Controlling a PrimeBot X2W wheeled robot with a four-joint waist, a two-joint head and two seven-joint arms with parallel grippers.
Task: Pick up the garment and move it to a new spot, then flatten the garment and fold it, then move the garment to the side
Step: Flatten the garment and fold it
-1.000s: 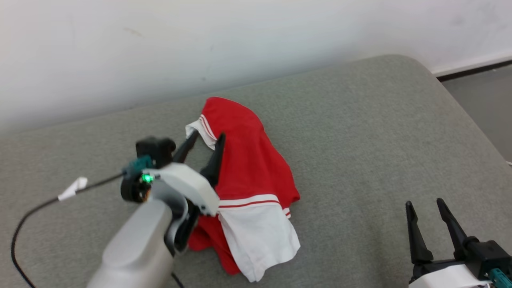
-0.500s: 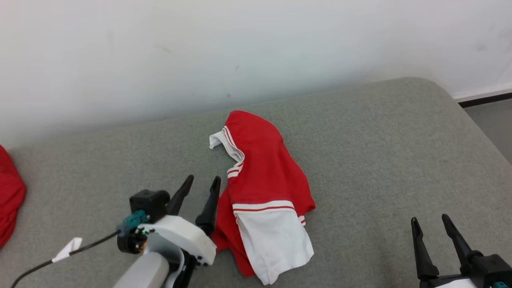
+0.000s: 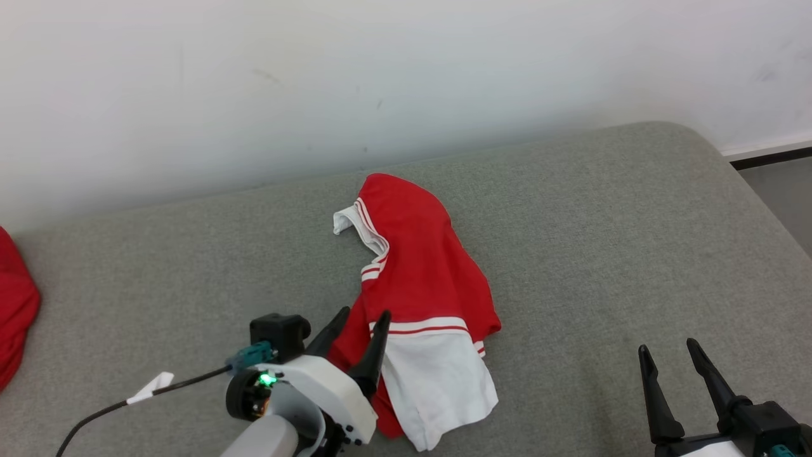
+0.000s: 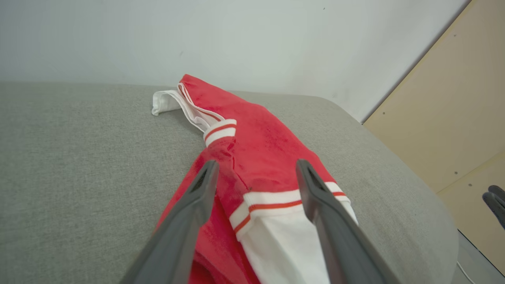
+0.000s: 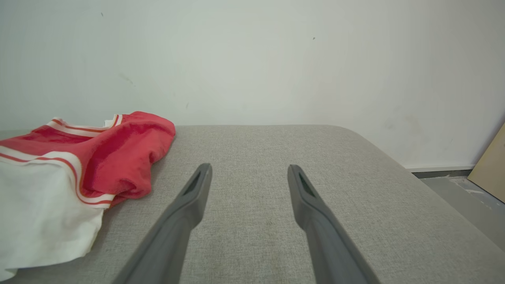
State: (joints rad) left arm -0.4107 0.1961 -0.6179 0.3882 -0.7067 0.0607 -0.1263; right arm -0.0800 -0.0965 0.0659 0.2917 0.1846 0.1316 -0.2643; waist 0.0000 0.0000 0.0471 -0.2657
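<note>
Head view: left tool (image 3: 365, 311), jaws spread, at garment (image 3: 415, 257) edge.

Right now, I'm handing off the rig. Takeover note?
Left tool: open, fingers either side of the near edge of the garment, nothing gripped.
Right tool: open, empty, over bare cushion to the garment's right.
Garment: crumpled red-and-white heap mid-cushion, near the wall. Another red cloth lies at the far left edge.
Done: nothing that shows; the garment is not flat and not folded.
Left: grasp, relocate, flatten, fold, move aside.
</note>
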